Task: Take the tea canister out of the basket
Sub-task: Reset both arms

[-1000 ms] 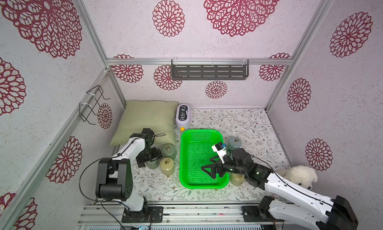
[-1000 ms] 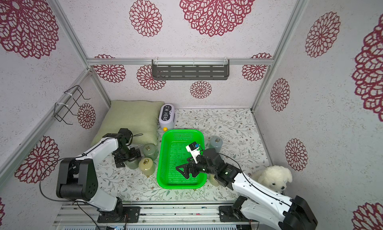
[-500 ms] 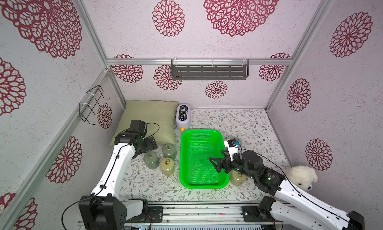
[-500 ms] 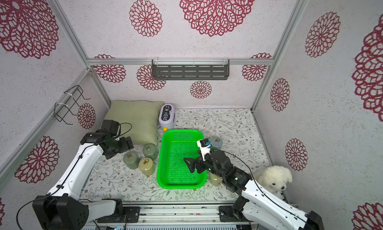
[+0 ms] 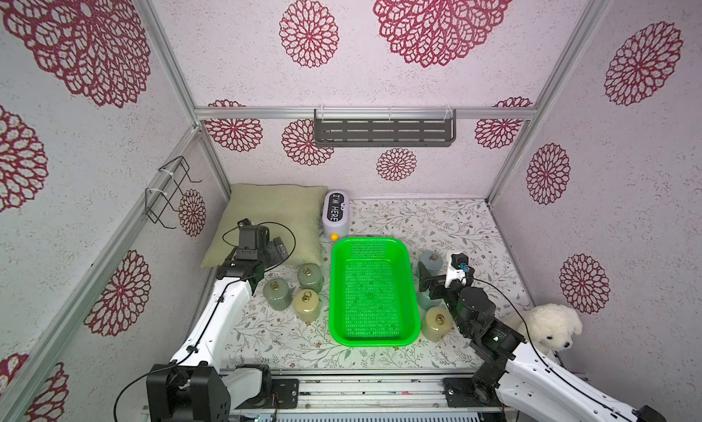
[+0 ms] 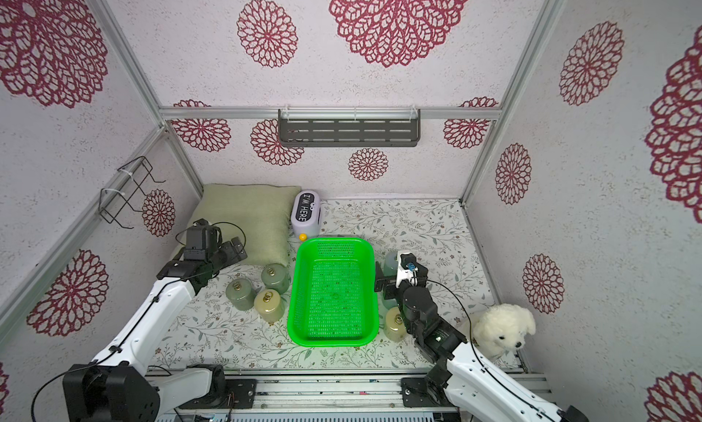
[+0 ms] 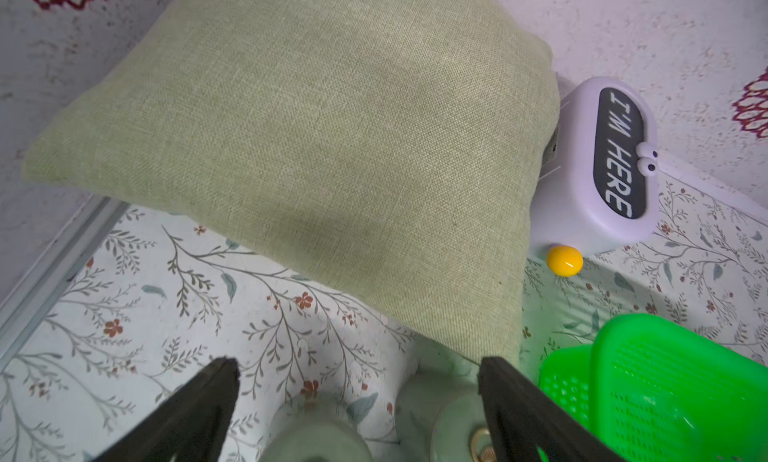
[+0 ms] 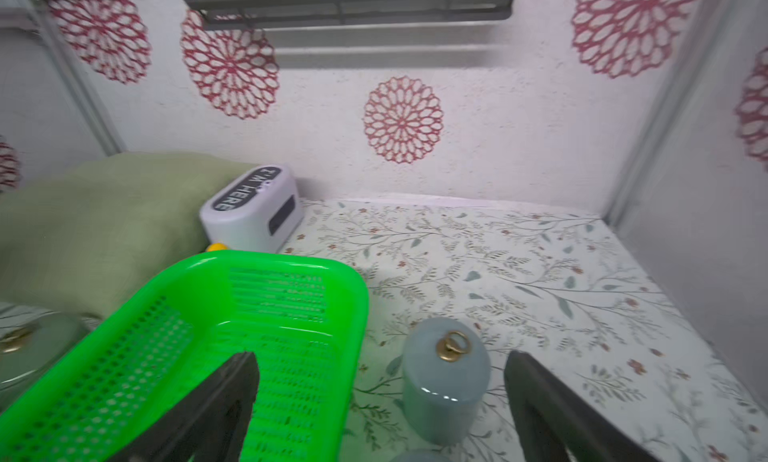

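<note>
- The left arm [image 5: 228,306] stretches forward. The left gripper [image 7: 357,362] is raised at the pillow's [image 5: 273,211] near edge, spread and empty.
- The right arm [image 5: 490,336] is bent. The right gripper [image 8: 380,358] is spread wide and empty just outside the basket's [image 5: 374,294] right rim.
- The basket's floor is bare.
- Three canisters [image 5: 309,275] stand on the table left of the basket.
- On its right stand the blue canister [image 8: 446,376], the yellow canister [image 5: 437,323] and one mostly hidden under the right gripper.
- A second ago the right gripper hung over the basket, and the left arm was folded low at the left canisters.
</note>
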Robot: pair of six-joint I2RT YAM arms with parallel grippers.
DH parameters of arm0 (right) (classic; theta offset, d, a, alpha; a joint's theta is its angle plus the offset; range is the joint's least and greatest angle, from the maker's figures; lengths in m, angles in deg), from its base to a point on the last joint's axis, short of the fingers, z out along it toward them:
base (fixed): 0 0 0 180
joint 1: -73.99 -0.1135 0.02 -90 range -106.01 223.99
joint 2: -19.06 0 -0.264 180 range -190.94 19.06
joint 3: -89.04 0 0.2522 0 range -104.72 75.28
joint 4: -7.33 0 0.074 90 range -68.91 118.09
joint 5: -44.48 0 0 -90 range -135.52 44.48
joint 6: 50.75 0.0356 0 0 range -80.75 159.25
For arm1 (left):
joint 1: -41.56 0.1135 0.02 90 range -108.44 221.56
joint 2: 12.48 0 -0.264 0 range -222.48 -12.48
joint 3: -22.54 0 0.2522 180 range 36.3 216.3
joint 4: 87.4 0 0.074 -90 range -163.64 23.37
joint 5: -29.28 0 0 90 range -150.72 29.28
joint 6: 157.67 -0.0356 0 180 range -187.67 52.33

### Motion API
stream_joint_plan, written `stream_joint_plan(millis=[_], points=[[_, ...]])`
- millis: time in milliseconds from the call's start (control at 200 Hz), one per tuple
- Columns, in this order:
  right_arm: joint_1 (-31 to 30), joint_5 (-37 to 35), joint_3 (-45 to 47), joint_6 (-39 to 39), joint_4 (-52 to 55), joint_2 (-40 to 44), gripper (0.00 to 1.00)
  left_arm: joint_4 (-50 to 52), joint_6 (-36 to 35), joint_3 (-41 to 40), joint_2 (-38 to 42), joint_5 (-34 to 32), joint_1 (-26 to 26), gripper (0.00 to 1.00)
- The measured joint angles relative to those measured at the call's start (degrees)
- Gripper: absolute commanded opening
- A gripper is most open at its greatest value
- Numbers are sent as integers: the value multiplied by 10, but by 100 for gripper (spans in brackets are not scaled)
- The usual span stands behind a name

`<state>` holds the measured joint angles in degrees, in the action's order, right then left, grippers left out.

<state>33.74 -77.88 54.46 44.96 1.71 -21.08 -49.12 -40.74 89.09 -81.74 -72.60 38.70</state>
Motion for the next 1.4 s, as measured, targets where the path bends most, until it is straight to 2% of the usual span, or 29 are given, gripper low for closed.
stream_joint_plan(millis=[160, 285, 465, 741, 876, 1001, 1231, 1401], points=[[72, -25, 74, -42, -141, -51, 99, -163, -69, -71, -21, -55, -1, 97], [138, -18, 91, -61, -224, -129, 99, -238, -110, -101, -56, -89, 8, 97], [236, 18, 145, -83, -416, -268, 99, -345, -136, -141, -104, -115, 15, 97], [334, 96, 166, -71, -603, -434, 99, -493, -189, -223, -132, -132, 16, 97], [348, 137, 165, -66, -652, -482, 99, -568, -211, -247, -141, -129, 19, 97], [351, 162, 158, -61, -659, -486, 99, -647, -216, -274, -162, -126, 30, 97], [355, 196, 145, -61, -660, -486, 99, -699, -204, -282, -189, -53, 82, 97], [355, 191, 134, -58, -644, -486, 99, -714, -198, -282, -190, -21, 90, 97]])
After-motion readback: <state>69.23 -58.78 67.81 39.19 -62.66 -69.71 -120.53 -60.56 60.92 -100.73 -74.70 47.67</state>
